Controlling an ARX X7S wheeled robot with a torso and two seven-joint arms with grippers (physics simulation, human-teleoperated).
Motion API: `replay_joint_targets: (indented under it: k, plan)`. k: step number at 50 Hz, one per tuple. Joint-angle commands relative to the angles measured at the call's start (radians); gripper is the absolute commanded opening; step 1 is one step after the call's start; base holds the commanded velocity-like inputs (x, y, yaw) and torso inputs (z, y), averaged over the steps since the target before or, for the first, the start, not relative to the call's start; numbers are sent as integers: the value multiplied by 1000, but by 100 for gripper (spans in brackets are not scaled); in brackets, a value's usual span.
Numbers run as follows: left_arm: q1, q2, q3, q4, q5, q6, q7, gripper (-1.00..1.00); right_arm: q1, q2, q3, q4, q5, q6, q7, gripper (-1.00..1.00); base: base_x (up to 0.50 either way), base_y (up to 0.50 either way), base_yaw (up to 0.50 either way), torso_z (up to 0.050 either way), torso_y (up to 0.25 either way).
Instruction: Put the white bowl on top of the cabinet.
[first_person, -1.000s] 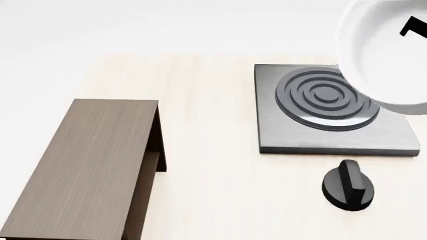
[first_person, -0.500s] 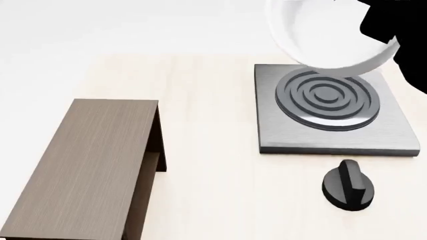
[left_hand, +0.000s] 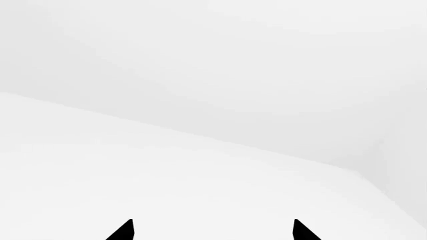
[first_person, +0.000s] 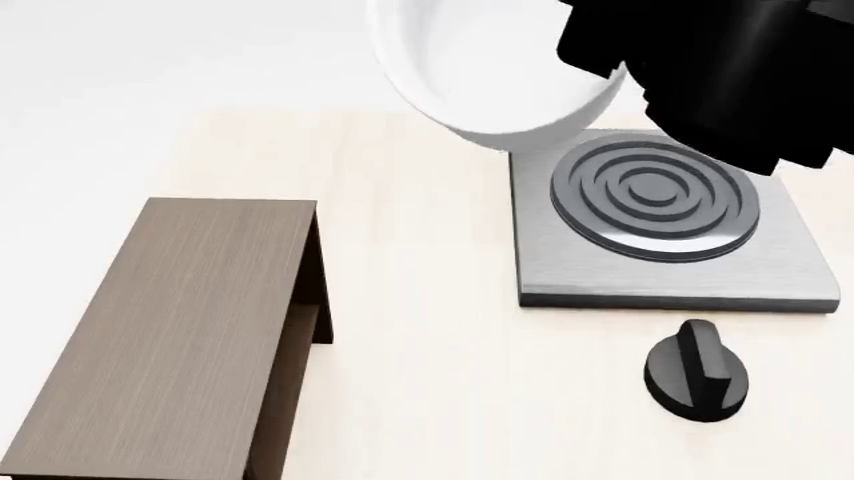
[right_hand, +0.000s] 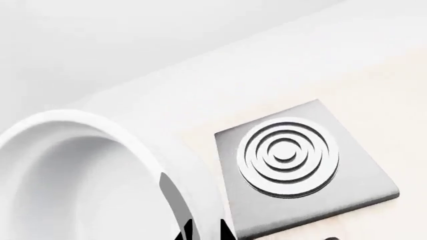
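The white bowl (first_person: 481, 70) hangs tilted in the air at the top centre of the head view, over the far-left corner of the stove plate. My right arm (first_person: 721, 80) shows as a black mass just right of it. In the right wrist view my right gripper (right_hand: 207, 232) is shut on the white bowl (right_hand: 80, 175), with the bowl's wall pinched between the two black fingertips. The cabinet (first_person: 187, 330), long and dark brown, stands at the lower left, well apart from the bowl. My left gripper (left_hand: 213, 232) is open with nothing between its fingertips, facing only white surface.
A grey square stove plate (first_person: 561, 270) with a ringed burner lies right of centre and also shows as the stove plate (right_hand: 363, 182) in the right wrist view. A black knob (first_person: 694, 372) stands in front of it. Pale wooden tabletop (first_person: 414, 340) lies between cabinet and stove.
The white bowl has travelled left across the head view, from the top right corner to the top centre. My right arm has come into view behind it. Cabinet, stove and knob are unmoved.
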Motion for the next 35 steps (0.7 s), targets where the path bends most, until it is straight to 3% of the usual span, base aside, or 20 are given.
replay_joint_targets:
  k: [1,35]
  plan:
    - [3,0,-1,3,-4,3,2,100,28,-76,-3,62,-31,3,-75,-100,0,0,0,0,0]
    - [-2,-1,2,-4,-2,5,3,100,27,-249,-56,232,-74,-11,-245,-100,0,0,0,0,1]
